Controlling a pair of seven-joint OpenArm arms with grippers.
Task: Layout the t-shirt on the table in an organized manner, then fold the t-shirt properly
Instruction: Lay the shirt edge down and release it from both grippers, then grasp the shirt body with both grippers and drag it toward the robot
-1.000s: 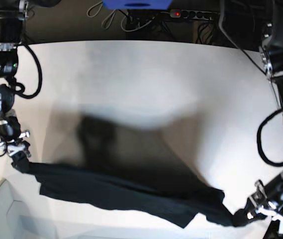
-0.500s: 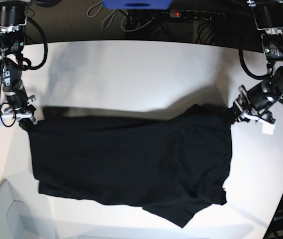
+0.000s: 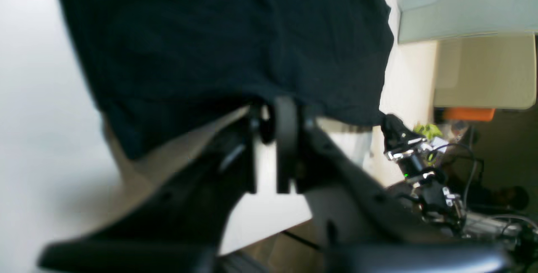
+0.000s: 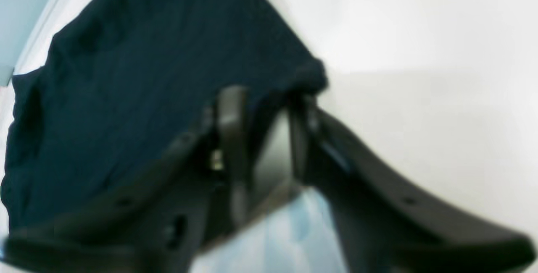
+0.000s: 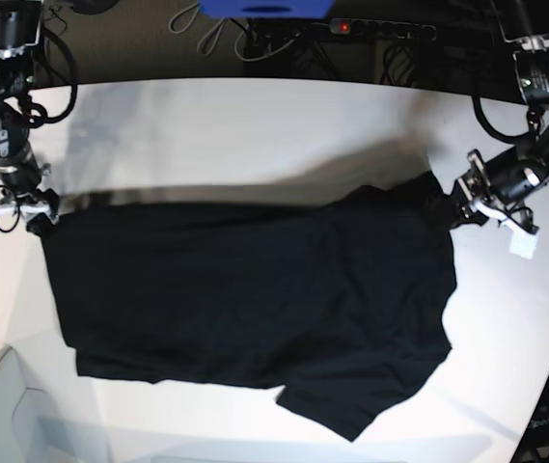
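Observation:
The black t-shirt [image 5: 255,309] lies spread flat across the white table [image 5: 274,135], with one sleeve pointing to the near edge. My left gripper [image 5: 448,210] is at the shirt's far right corner. In the left wrist view its jaws [image 3: 269,115] stand a narrow slit apart, and the shirt's [image 3: 231,33] hem lies at their tips. My right gripper [image 5: 38,214] is at the far left corner. In the right wrist view it [image 4: 265,96] is open, and the t-shirt's [image 4: 147,75] corner lies loose across its fingertips.
A power strip [image 5: 380,29] with a red light, cables and a blue object [image 5: 264,8] lie beyond the table's far edge. A pale grey box [image 5: 4,415] sits at the near left. The table edge curves in at the near right [image 5: 544,386].
Both grippers pulled the shirt from the near edge toward the far side and stretched it out flat. Both jaws, shut on its corners before, have now parted.

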